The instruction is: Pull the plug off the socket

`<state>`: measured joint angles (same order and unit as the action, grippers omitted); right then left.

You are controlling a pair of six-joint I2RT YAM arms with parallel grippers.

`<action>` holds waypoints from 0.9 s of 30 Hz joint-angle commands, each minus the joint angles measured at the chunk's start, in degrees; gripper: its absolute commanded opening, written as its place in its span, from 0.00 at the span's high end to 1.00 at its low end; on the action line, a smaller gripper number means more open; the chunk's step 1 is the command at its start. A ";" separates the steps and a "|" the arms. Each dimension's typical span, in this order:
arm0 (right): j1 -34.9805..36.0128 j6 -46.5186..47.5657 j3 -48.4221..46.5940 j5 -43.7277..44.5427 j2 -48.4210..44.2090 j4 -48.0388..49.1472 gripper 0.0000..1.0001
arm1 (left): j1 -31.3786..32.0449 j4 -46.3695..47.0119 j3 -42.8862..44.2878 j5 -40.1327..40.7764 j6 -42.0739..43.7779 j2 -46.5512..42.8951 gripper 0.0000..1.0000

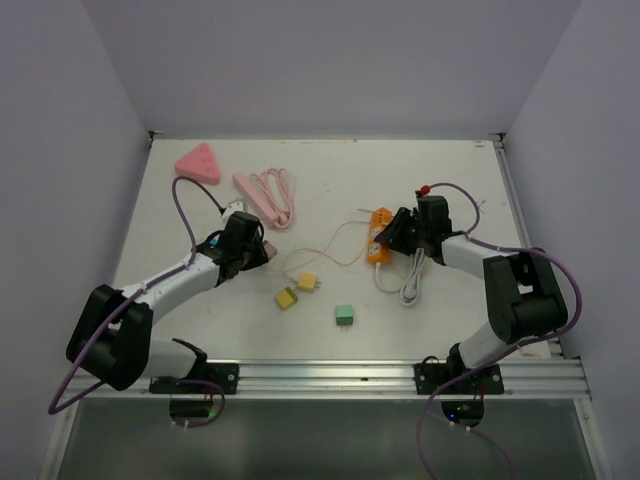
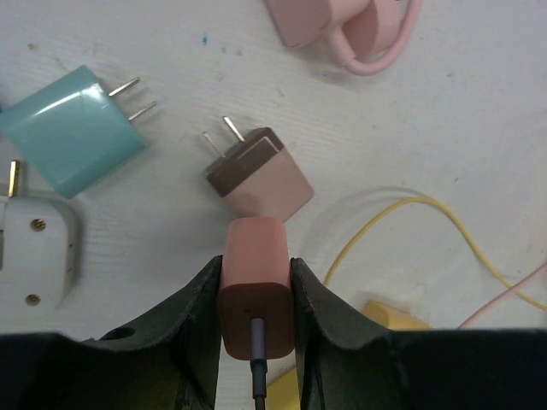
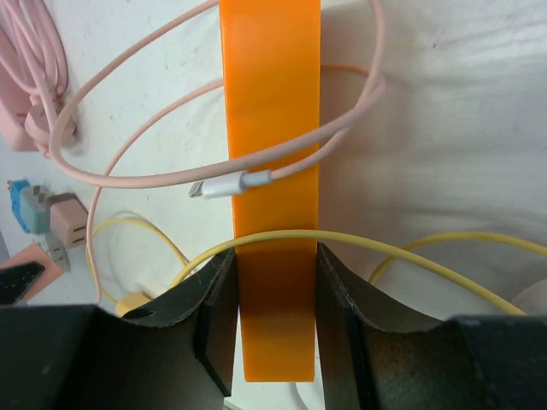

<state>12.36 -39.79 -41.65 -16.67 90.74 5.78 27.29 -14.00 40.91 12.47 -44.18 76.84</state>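
A pink adapter (image 2: 265,181) lies just ahead of the left gripper (image 2: 255,266), with a teal adapter (image 2: 73,128) on one side and bare table (image 2: 453,111) on the other.

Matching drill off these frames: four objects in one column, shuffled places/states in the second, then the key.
Objects
1. orange rectangular plastic power strip
2. salmon-pink charger block
3. teal two-prong plug adapter
4. pink triangular block

Places/states
A. far-left corner of the table
B. gripped between the right fingers
C. gripped between the left fingers, cable in its near end
D. loose on the table, prongs bare

Pairs: 1-B, 2-C, 3-D, 4-A
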 commanded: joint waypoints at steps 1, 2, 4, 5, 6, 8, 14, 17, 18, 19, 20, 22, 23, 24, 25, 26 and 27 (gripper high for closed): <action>-1.99 0.50 -3.34 10.07 2.51 -8.06 0.83 | -3.37 2.04 -3.01 2.12 -0.11 -2.13 1.00; -1.99 0.50 -3.79 10.34 2.86 -8.41 0.82 | -3.82 2.31 -3.02 2.21 -0.20 -2.13 1.00; -2.25 0.59 -4.93 10.08 3.48 -9.29 0.78 | -4.70 2.84 -4.25 1.68 -0.29 -1.96 1.00; -2.17 0.77 -5.37 9.81 3.39 -9.47 0.77 | -5.14 3.10 -4.86 0.98 -0.29 -1.87 1.00; -2.25 1.12 -5.37 9.38 3.13 -9.39 0.74 | -5.14 3.80 -5.13 0.63 -0.29 -1.95 1.00; -2.25 1.56 -5.20 8.58 1.99 -9.64 0.64 | -5.14 4.24 -5.75 -0.42 -0.29 -2.04 0.97; -2.17 4.72 -6.16 7.61 -4.77 -15.52 0.32 | -5.14 4.07 -6.28 -1.75 -0.29 -3.27 0.73; -2.25 6.48 -7.04 7.52 -7.85 -19.82 0.21 | -5.14 2.93 -6.19 -1.83 -0.29 -5.38 0.58; -2.25 7.18 -7.13 7.44 -8.64 -20.71 0.18 | -5.14 2.58 -6.19 -1.83 -0.11 -6.78 0.54; -2.25 7.44 -7.30 7.35 -10.30 -21.51 0.17 | -5.14 2.31 -6.19 -1.66 -0.11 -7.49 0.51; -2.25 7.79 -7.57 7.00 -11.10 -23.25 0.16 | -5.14 1.61 -6.10 -1.66 -0.03 -8.28 0.43; -2.16 8.24 -7.83 6.56 -12.95 -24.76 0.16 | -5.14 0.65 -5.93 -1.31 0.32 -10.55 0.35; -2.08 8.32 -8.01 6.38 -14.87 -26.24 0.16 | -5.14 0.12 -5.66 -1.05 0.59 -11.35 0.30; -2.16 8.85 -8.18 6.38 -15.85 -26.96 0.16 | -5.14 -0.93 -5.49 -0.87 0.76 -12.23 0.27; -2.16 9.11 -8.27 6.56 -16.81 -27.83 0.16 | -5.14 -1.64 -5.31 -0.78 0.85 -13.80 0.24; -2.16 9.81 -8.88 6.65 -18.74 -29.67 0.16 | -5.14 -2.95 -4.87 -0.26 1.03 -14.86 0.20; -2.25 10.17 -9.24 6.65 -19.63 -30.82 0.15 | -5.14 -3.66 -4.52 0.01 1.29 -16.79 0.17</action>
<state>10.17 -32.27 -47.70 -10.00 75.16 -19.29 22.50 -15.09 34.81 10.90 -43.86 63.99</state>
